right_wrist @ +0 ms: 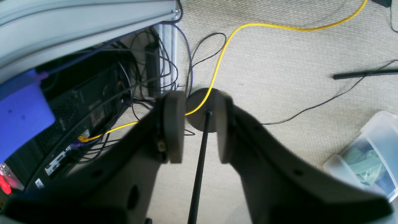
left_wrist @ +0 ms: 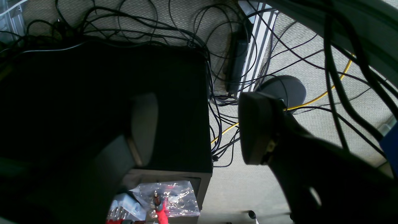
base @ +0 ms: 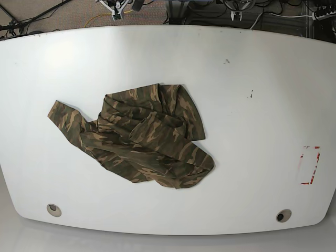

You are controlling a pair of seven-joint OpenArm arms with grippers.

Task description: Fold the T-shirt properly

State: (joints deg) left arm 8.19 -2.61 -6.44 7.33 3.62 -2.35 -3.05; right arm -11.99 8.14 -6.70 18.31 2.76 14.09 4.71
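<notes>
The T-shirt [base: 144, 137], in camouflage print, lies crumpled in a heap on the white table [base: 252, 105], left of centre, with one sleeve trailing out to the left. Neither gripper is near it. In the left wrist view my left gripper [left_wrist: 199, 130] hangs above the floor with its jaws wide apart and nothing between them. In the right wrist view my right gripper [right_wrist: 198, 127] also looks down at the carpet, its jaws a narrow gap apart and empty; the black pole seen in the gap stands behind them.
A black computer tower [left_wrist: 108, 102] and tangled cables lie on the floor beyond the table. A yellow cable [right_wrist: 224, 46] runs past a round black stand base [right_wrist: 199, 109]. A clear plastic bin [right_wrist: 370, 149] sits to the right. A red mark [base: 311, 165] is on the table's right side.
</notes>
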